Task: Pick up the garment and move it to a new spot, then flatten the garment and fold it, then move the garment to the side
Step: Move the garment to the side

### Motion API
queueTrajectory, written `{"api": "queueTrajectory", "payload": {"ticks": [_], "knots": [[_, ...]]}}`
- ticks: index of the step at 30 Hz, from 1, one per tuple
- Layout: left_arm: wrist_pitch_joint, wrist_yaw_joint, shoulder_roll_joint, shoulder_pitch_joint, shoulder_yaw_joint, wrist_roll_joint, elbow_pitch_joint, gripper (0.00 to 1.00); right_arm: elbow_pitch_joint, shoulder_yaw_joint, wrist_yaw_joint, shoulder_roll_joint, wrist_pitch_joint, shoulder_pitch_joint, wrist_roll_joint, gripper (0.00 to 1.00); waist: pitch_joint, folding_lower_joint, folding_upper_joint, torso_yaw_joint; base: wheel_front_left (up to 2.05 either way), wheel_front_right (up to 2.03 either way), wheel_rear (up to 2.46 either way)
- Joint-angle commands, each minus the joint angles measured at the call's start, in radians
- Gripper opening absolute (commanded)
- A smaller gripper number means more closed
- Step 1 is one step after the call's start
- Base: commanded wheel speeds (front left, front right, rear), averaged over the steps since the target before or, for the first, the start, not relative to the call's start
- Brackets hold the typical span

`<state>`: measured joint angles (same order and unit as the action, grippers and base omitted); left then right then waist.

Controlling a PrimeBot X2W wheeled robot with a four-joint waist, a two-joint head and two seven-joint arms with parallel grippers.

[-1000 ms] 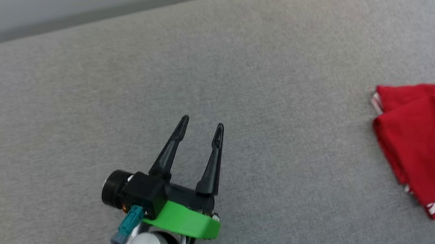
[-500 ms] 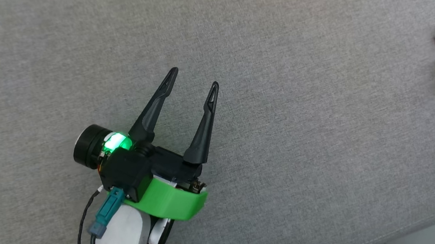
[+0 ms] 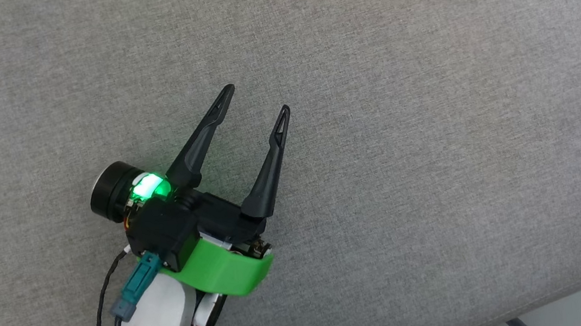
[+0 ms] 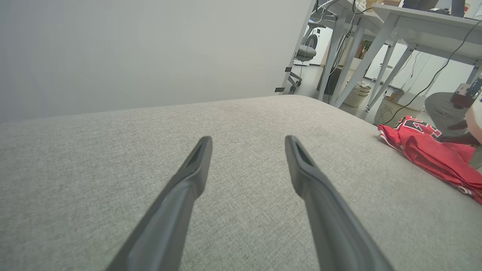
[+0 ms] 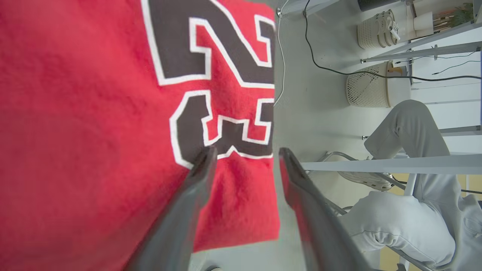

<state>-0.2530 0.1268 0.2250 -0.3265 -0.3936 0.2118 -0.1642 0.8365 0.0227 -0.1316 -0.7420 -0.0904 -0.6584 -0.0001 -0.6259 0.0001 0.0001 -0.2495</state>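
right wrist view: right gripper (image 5: 245, 151) spread, empty, over garment (image 5: 75, 131) edge mid-frame; left gripper (image 3: 256, 98) wide, empty. risk: thin fabric near cushion (image 3: 407, 182) edge may slide off.

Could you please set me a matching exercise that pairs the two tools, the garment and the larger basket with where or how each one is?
Things:
1. left tool
2. right tool
3. garment
4. larger basket

Places or states:
a. standing on the floor
b. open over bare grey cushion
c. red, lying on the cushion near its end
d. open, fingertips over black, white-outlined numerals

Pairs: 1-b, 2-d, 3-c, 4-a.
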Motion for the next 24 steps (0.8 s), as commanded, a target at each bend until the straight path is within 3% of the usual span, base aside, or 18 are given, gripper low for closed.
{"api": "queueTrajectory", "payload": {"ticks": [1, 7, 12, 24], "knots": [[0.001, -0.005, -0.002, -0.010, 0.001, 0.003, 0.006, 1.00, 0.009, 0.005, 0.001, 0.007, 0.014, -0.019, -0.014, 1.00, 0.024, -0.0001, -0.0001, 0.012, 0.00, 0.00, 0.00], [-0.006, -0.011, -0.022, 0.013, 0.016, 0.027, 0.051, 1.00, 0.022, -0.002, 0.001, 0.008, 0.041, -0.032, -0.021, 1.00, 0.114, -0.0001, -0.0001, 0.033, 0.00, 0.00, 0.00], [-0.008, -0.033, -0.046, 0.052, 0.085, 0.064, 0.096, 1.00, -0.031, -0.035, 0.001, 0.012, 0.063, -0.031, 0.018, 1.00, 0.211, -0.0001, -0.0001, 0.053, 0.00, 0.00, 0.00], [-0.009, -0.041, -0.068, 0.150, 0.249, 0.087, 0.179, 1.00, -0.378, -0.079, 0.001, 0.104, 0.153, 0.083, 0.204, 1.00, 0.412, -0.0001, -0.0001, 0.133, 0.00, 0.00, 0.00]]}}
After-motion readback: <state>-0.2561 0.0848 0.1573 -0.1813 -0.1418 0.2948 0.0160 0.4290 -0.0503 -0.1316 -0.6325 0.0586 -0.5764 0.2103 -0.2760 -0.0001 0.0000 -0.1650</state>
